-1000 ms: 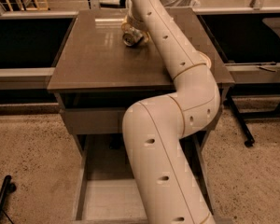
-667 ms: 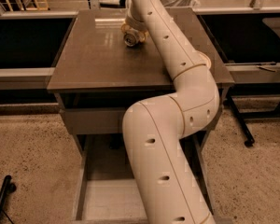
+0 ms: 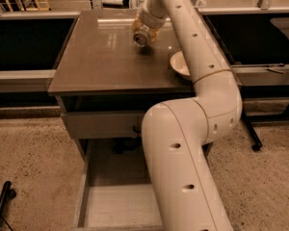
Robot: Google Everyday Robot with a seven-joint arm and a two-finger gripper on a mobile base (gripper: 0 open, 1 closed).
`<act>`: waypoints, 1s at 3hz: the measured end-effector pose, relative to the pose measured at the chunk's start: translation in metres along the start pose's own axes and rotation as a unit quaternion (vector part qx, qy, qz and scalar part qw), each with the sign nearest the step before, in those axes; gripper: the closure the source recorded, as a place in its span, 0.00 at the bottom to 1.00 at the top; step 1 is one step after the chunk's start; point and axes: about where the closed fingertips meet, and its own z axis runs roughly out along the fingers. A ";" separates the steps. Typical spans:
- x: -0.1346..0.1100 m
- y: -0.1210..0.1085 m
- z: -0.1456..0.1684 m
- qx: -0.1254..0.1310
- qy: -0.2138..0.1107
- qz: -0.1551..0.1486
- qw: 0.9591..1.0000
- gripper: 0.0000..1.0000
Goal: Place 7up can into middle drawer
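Note:
The 7up can (image 3: 141, 38), small and pale with a shiny metal top, is held tilted in my gripper (image 3: 143, 32) just above the back middle of the brown tabletop (image 3: 96, 61). The gripper's yellowish fingers are closed around the can. The middle drawer (image 3: 116, 207) stands pulled open low at the front, a shallow grey tray with a pale floor. My arm hides its right part. The gripper is far above and behind the drawer.
A round cream bowl (image 3: 179, 64) sits on the tabletop's right side, partly behind my arm. A grey drawer front (image 3: 98, 124) lies just under the tabletop. Dark counters flank the cabinet. A black stand foot (image 3: 1, 207) lies on the floor at left.
The gripper with the can has shifted slightly right above the tabletop. The arm has swung so that the cream bowl now shows beside it.

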 end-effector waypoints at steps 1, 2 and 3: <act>-0.025 -0.002 -0.061 0.096 -0.083 0.045 0.991 1.00; -0.056 0.000 -0.088 0.134 -0.155 0.080 0.975 1.00; -0.056 0.000 -0.088 0.134 -0.155 0.080 0.975 1.00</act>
